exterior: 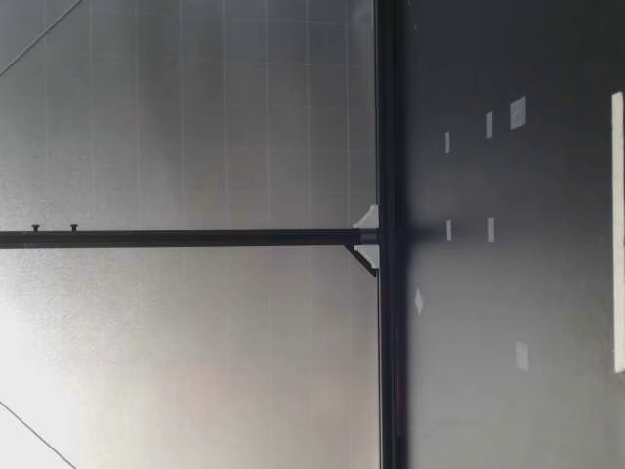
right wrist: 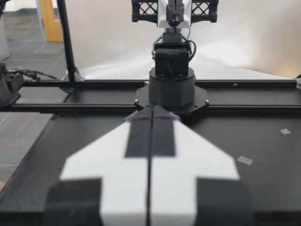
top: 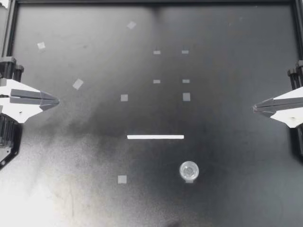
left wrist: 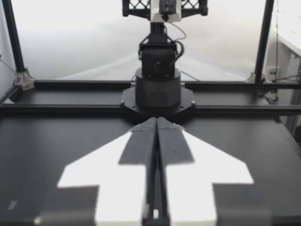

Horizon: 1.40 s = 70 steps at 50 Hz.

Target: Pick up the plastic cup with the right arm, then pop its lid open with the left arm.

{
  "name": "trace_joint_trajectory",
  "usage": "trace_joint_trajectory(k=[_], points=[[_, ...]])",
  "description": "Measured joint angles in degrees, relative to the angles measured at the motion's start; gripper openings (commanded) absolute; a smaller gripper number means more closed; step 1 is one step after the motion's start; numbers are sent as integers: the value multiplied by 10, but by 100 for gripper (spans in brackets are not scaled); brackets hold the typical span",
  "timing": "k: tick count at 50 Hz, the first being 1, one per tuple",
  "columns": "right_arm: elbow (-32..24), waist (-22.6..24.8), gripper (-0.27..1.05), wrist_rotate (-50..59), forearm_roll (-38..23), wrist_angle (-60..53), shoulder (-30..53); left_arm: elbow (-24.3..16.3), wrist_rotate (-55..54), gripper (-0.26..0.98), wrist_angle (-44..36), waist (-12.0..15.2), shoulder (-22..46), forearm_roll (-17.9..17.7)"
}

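While the fingers of my left gripper press flat against each other, gripping nothing, my right gripper shows the same, its tips closed to a single point; the left wrist view confirms it, fingers shut along one seam and pointing at my right arm's base across the table; in the right wrist view the fingers are pressed together just as tightly. Both grippers hover at their own sides of the black table, well apart from everything; nearest my left gripper lies a tilted tape square. A white strip lies mid-table; in the low view it shows as a strip close to that camera. The small clear cup stands near the strip's right end, on the side away from the cluster of tape squares, nearer my right gripper than my left; what the cup holds I cannot tell from above.
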Motion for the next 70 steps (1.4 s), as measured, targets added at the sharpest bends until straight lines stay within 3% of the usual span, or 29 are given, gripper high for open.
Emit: trace_joint_trajectory(k=[5,13,20,26,33,39,42,56,63,70], points=[[24,0,-14,-10,0,0,2,35,3,-13,-3,-4,3,0],[35,0,-14,-16,0,-3,-3,41,2,-13,3,-6,11,-11],[30,1,-13,-3,0,12,27,-18,1,-13,52,-6,76,-26],[27,18,-5,54,0,61,101,-82,2,-13,110,-6,164,-28],[27,71,26,149,1,69,200,-125,4,-13,113,-12,270,-33],[28,120,54,214,1,15,276,-151,2,-13,72,-41,357,-35],[32,136,61,241,1,-29,319,-167,1,-13,50,-56,404,-36],[29,150,62,274,24,-204,531,-297,4,-13,20,-71,621,-36],[5,150,62,274,31,-236,606,-338,6,-13,20,-72,671,-36],[-4,150,62,272,40,-241,631,-357,5,-13,20,-76,689,-36]])
